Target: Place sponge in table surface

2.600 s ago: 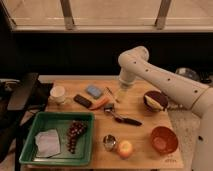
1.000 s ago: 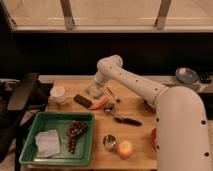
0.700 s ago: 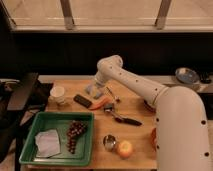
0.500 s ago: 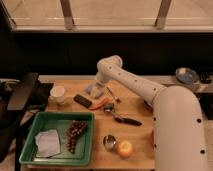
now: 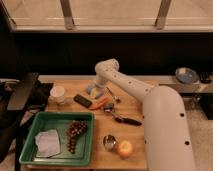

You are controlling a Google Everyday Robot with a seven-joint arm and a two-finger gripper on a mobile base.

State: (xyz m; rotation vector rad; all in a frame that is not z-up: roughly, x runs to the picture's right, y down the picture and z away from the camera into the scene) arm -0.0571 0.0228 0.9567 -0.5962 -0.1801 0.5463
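progress: not placed yet, as far as I can judge. The sponge [image 5: 91,93] lies on the table [image 5: 102,125], but the gripper [image 5: 94,88] is right on it, so this reads as the pick-up end of the job.
done: arm reached across to the back left part of the table, with the gripper brought down to the sponge.
left: close on the sponge, lift it, set it down on bare wood, let go, pull back.
grip state: jaws stand wide, released. Nothing looks lifted or carried.
sponge location: back of the table, right of the white cup [image 5: 58,94], just behind the black block [image 5: 82,100], near the carrot [image 5: 101,105].
sponge vs jaws: directly under and slightly left of the gripper tip, touching or nearly so. Can't tell whether the jaws straddle it or sit just beside it, since the wrist hides the near edge.
sponge pose: flat on the wood, not tilted as far as can be seen.
free spots, my guess: bare wood in the middle, between the green tray [image 5: 30,150] and the spoon [image 5: 122,119], looks open enough to take it.
risk, my guess: the block and carrot sit close by, so a sloppy close could nudge them.
not involved: grapes [image 5: 75,134] and cloth [image 5: 48,142] in the tray, metal cup [image 5: 109,142] and apple [image 5: 125,148] at the front edge.
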